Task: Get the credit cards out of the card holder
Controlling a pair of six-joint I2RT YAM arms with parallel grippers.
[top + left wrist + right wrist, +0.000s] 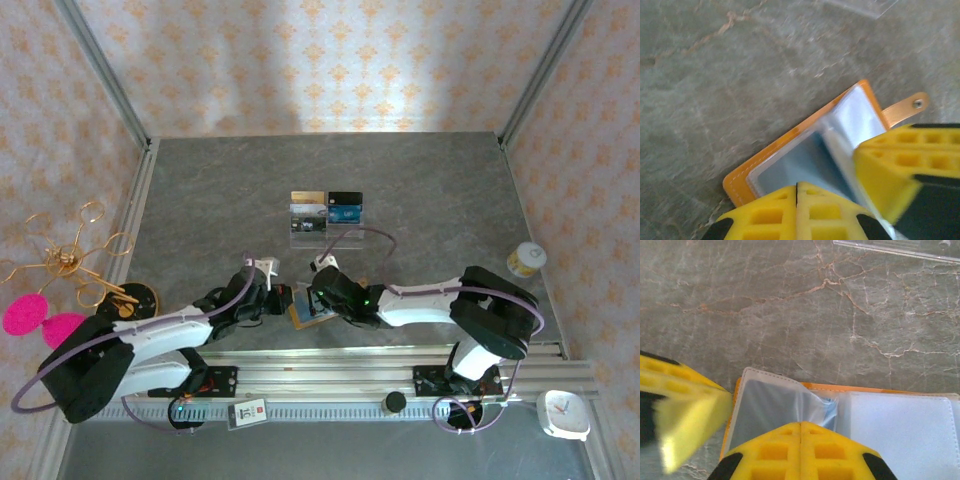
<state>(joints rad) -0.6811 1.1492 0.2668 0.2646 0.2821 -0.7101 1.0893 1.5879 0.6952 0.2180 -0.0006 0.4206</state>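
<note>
The tan-orange card holder [303, 312] lies open on the grey table between my two grippers. Its strap tab [905, 107] points away, and its clear sleeves [765, 400] face up. A light blue credit card [832, 411] shows inside a sleeve, also seen as a pale blue card [800, 165]. My left gripper [797, 192] is shut with its tips at the holder's near edge; a pinch cannot be made out. My right gripper [800, 426] is shut on a puckered, lifted sleeve. Several more credit cards [325, 208] sit on the acrylic stand [335, 237].
A white-lidded jar [525, 258] stands at the right. A gold wire stand [70, 265] with pink discs is inside the left wall. A white clock [562, 412] and a black knob [393, 402] sit by the front rail. Patterned walls enclose the table.
</note>
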